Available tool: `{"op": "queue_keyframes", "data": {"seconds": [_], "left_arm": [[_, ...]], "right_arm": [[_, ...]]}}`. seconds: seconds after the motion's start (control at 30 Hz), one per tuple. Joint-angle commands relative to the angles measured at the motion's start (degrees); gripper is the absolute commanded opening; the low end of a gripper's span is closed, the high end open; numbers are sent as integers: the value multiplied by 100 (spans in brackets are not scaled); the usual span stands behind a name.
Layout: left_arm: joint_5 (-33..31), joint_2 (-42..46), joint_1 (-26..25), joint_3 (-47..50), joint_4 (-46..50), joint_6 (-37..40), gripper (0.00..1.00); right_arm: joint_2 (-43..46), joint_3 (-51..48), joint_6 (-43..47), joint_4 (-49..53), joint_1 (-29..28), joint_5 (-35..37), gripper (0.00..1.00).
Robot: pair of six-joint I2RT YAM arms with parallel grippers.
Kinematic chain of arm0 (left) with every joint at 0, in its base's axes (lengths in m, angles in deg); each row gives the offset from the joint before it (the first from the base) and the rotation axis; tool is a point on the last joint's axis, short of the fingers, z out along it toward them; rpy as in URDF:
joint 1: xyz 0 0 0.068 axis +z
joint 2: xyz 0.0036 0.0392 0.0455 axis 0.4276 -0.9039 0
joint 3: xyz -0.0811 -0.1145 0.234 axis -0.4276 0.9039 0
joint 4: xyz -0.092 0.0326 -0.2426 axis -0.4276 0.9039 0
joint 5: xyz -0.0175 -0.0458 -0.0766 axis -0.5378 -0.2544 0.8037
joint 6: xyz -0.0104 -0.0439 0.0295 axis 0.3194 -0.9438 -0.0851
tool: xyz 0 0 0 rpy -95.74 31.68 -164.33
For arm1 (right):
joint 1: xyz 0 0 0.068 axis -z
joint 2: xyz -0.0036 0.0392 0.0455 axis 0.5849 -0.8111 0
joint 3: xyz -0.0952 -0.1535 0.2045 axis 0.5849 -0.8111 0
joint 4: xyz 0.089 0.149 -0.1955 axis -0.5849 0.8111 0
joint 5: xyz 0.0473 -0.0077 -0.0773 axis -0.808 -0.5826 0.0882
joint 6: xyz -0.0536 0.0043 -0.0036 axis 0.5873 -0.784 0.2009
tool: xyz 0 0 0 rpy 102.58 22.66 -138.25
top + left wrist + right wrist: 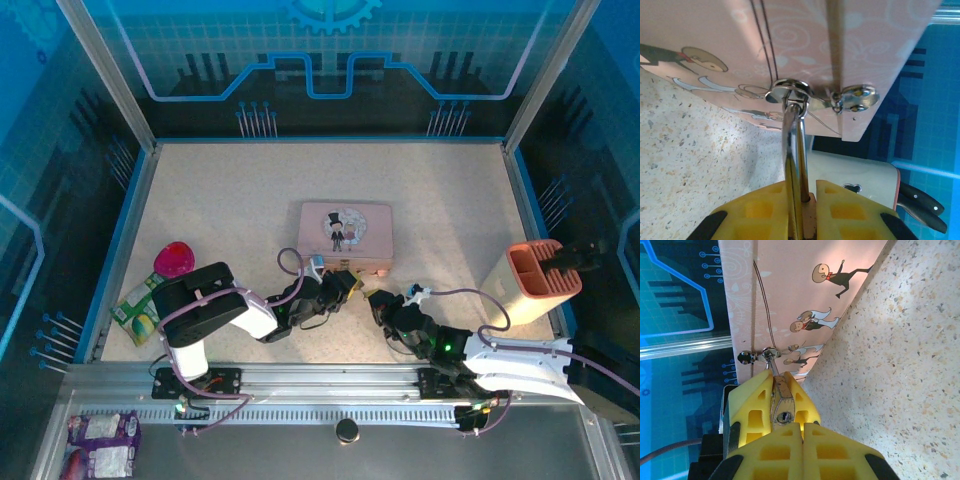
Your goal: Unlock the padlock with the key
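The small brass padlock [783, 400] hangs by its silvery shackle [794, 145] from the hasp ring on the front of the pink picture tin [345, 230]. My left gripper [807, 189] is shut on the padlock's body, with yellow fingers [752, 407] on both sides. The keyhole [784, 416] faces the right wrist camera. My right gripper [802, 426] is shut, its tips pressed together just in front of the keyhole. The key is hidden. From above, the left gripper [340, 283] and right gripper [383, 300] meet at the tin's near edge.
A salmon holder [543, 278] with dark-handled tools stands at the right edge. A pink object [175, 259] and a green packet [140, 308] lie at the left. Snack bags [100, 445] sit below the rail.
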Motion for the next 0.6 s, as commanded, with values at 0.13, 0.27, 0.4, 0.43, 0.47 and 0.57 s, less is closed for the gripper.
{"op": "queue_keyframes", "data": {"seconds": [0.13, 0.27, 0.4, 0.43, 0.47, 0.57], "left_arm": [[76, 340, -130, -40, -780, 107, 0], [18, 231, -121, 45, -934, 63, 0], [61, 231, -121, -5, -878, 87, 0], [75, 243, -121, -22, -867, 130, 0], [86, 261, -121, -39, -835, 147, 0], [79, 331, -121, -60, -766, 190, 0]], "right_arm": [[139, 98, -6, -29, -90, 355, 0], [347, 222, 46, 419, -87, 358, 0], [368, 153, -68, 429, -83, 374, 0], [351, 173, -72, 438, -81, 375, 0], [328, 201, -50, 439, -81, 366, 0], [248, 214, -85, 428, -80, 331, 0]]}}
